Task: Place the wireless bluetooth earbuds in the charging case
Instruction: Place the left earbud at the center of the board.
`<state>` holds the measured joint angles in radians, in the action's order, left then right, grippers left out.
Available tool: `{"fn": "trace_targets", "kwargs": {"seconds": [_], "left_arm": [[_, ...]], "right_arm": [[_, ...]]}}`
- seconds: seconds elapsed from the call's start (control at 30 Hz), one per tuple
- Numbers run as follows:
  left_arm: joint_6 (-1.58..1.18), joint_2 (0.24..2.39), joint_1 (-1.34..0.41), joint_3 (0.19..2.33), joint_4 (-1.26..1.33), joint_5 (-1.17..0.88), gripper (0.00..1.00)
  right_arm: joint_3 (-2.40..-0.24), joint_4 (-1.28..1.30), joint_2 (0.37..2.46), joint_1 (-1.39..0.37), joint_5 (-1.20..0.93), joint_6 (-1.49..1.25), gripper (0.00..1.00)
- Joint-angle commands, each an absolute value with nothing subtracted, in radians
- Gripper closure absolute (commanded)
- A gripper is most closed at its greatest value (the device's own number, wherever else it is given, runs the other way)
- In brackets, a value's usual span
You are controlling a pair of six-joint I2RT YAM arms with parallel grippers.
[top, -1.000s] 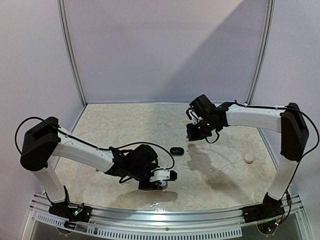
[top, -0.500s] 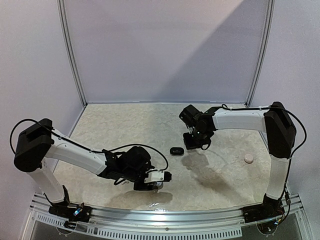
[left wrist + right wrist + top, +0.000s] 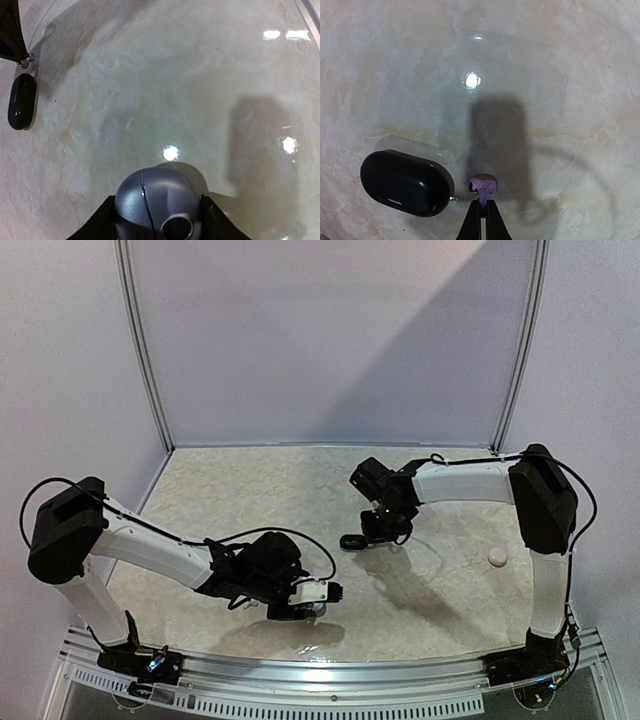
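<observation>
A tiny pale earbud (image 3: 483, 184) was pinched at the tips of the right gripper (image 3: 481, 210), just beside the black charging case (image 3: 406, 182), whose lid appeared shut, so the bud could be knocked loose or the case shoved aside. The left gripper (image 3: 157, 220) was clamped on a grey domed object (image 3: 150, 197), well apart. A glossy, pale marbled tabletop (image 3: 250, 490) and plain lilac walls (image 3: 330, 340) were seen

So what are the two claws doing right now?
Left claw: closed around a grey round case.
Right claw: shut, pinching a tiny pale earbud.
</observation>
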<state>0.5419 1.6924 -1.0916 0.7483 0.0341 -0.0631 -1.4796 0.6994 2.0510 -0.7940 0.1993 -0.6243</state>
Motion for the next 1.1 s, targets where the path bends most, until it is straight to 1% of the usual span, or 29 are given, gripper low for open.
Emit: {"fn": "trace_targets", "kwargs": {"seconds": [0.0,0.33,0.43,0.63,0.8,1.07], "left_arm": [[0.549,1.697,-1.075,0.736,0.047,-0.051,0.71],[0.551,1.708,-1.075,0.75,0.054,-0.039,0.71],[0.552,1.713,-1.075,0.756,0.055,-0.037,0.71],[0.557,1.724,-1.075,0.762,0.058,-0.033,0.71],[0.564,1.733,-1.075,0.768,0.06,-0.029,0.71],[0.568,1.748,-1.071,0.783,0.055,-0.028,0.71]], "right_arm": [[-1.509,0.696,2.084,-0.801,0.185,-0.637,0.98],[-1.551,0.711,2.129,-0.802,0.17,-0.624,0.96],[-1.551,0.715,2.125,-0.803,0.166,-0.617,0.93],[-1.556,0.71,2.11,-0.807,0.128,-0.598,0.83],[-1.555,0.701,2.082,-0.806,0.112,-0.593,0.83],[-1.56,0.738,2.067,-0.805,0.142,-0.585,0.82]]}}
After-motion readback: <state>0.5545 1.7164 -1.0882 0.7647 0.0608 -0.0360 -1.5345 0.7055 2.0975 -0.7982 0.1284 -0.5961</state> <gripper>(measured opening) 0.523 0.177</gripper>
